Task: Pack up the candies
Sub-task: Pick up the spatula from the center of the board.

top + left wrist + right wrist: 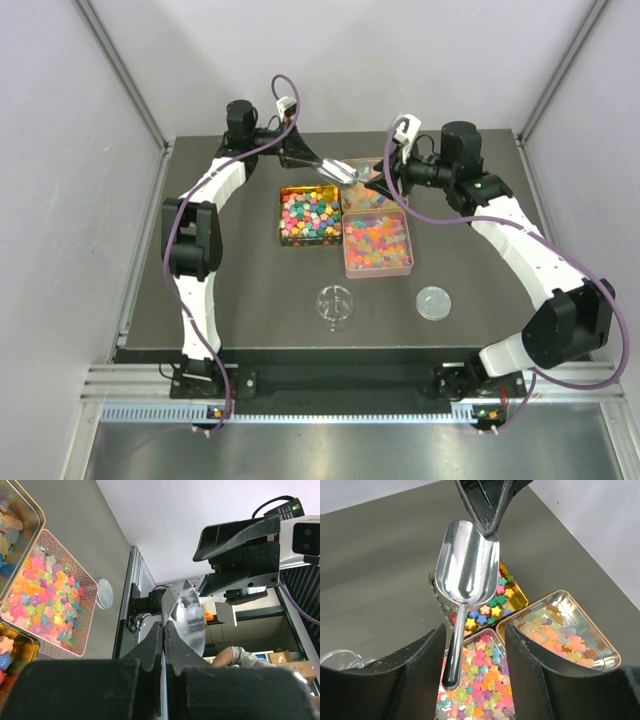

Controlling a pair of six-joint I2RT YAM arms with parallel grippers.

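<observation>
Right now the left gripper is pinched shut on the front lip of the metal scoop, holding it out with the handle pointing at the right gripper. The right gripper's fingers stand apart on either side of the scoop's handle and do not touch it. The handle sits nearer one finger than the other. The candies lie in open tins directly beneath the scoop, and a glass jar stands well apart from it. I judge the main risk to be this off-centre handle. If the right fingers close, one would meet the handle first and lever the scoop against a thin pinch on slick metal. A twist there could slip the scoop free, dropping it into the tins below it and scattering the candies.
</observation>
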